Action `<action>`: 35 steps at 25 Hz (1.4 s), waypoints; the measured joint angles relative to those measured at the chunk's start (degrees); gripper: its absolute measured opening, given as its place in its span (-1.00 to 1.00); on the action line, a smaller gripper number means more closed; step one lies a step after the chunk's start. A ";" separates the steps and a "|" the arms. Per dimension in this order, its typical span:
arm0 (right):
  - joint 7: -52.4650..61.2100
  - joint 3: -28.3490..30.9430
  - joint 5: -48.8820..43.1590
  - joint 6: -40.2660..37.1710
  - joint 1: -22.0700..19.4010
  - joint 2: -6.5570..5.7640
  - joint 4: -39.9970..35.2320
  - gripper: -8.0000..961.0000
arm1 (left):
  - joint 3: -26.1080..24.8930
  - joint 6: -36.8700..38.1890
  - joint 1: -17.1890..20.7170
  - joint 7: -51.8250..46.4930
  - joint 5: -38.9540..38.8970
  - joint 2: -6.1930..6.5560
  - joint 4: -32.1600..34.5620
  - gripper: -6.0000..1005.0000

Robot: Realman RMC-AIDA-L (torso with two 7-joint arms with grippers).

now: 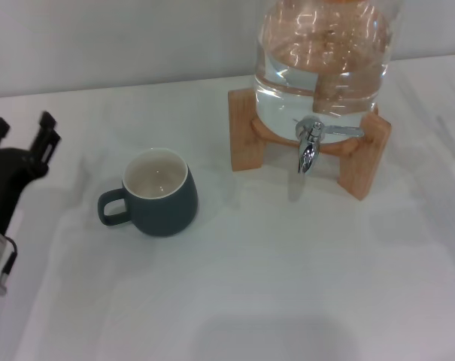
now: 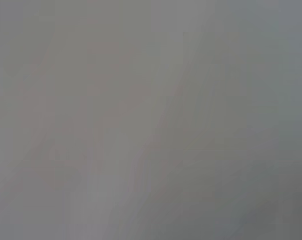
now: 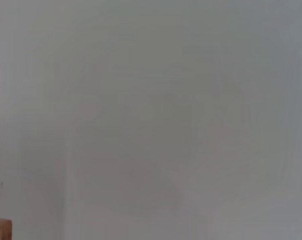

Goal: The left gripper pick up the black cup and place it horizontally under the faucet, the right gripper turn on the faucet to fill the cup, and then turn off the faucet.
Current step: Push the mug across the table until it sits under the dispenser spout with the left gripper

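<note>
A: What is seen nearest on the white table?

B: At the left edge, the left gripper, a black two-finger claw on a white-grey arm, is held with fingers apart, gripping nothing.

A: And beyond it?

B: The black cup, a squat dark grey-green mug with a cream inside, is stood upright, well apart from the claw. Farther right, the faucet, a shiny chrome spigot, is fixed to a clear glass jar on a wooden stand. The right gripper is not seen.
</note>
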 joint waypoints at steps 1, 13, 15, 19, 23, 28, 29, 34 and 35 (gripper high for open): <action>0.00 0.00 0.00 -0.21 0.04 0.00 -0.01 0.75 | 0.01 0.16 0.45 -0.21 1.13 0.02 0.12 0.58; -0.03 0.00 -0.18 -2.59 0.93 -0.17 -0.03 0.75 | 0.11 3.72 5.95 -3.41 9.60 0.01 0.26 0.57; -0.05 0.00 -0.18 -3.09 1.19 -0.22 -0.03 0.75 | 0.15 4.10 6.57 -4.72 10.50 0.00 0.25 0.57; -0.62 0.00 -0.37 -3.29 1.43 -0.15 -0.56 0.75 | 1.18 4.31 7.55 -5.67 11.59 -0.13 0.04 0.57; -0.99 0.00 -0.44 -2.95 1.44 0.00 -0.69 0.75 | 3.59 4.16 7.25 -5.69 11.71 -0.01 0.13 0.57; -1.01 0.00 -0.28 -2.89 1.41 0.05 -0.73 0.75 | 4.60 3.95 6.69 -5.77 11.71 0.04 -0.05 0.57; -1.01 0.00 -0.27 -2.89 1.41 0.05 -0.73 0.75 | 4.95 3.91 6.55 -5.83 11.71 0.06 -0.08 0.57; -1.04 0.00 -0.24 -2.86 1.39 0.06 -0.73 0.75 | 6.07 3.79 6.04 -6.13 11.72 0.10 -0.29 0.57; -1.04 0.00 -0.23 -2.85 1.40 0.06 -0.73 0.75 | 6.19 3.78 6.03 -6.20 11.72 0.09 -0.29 0.57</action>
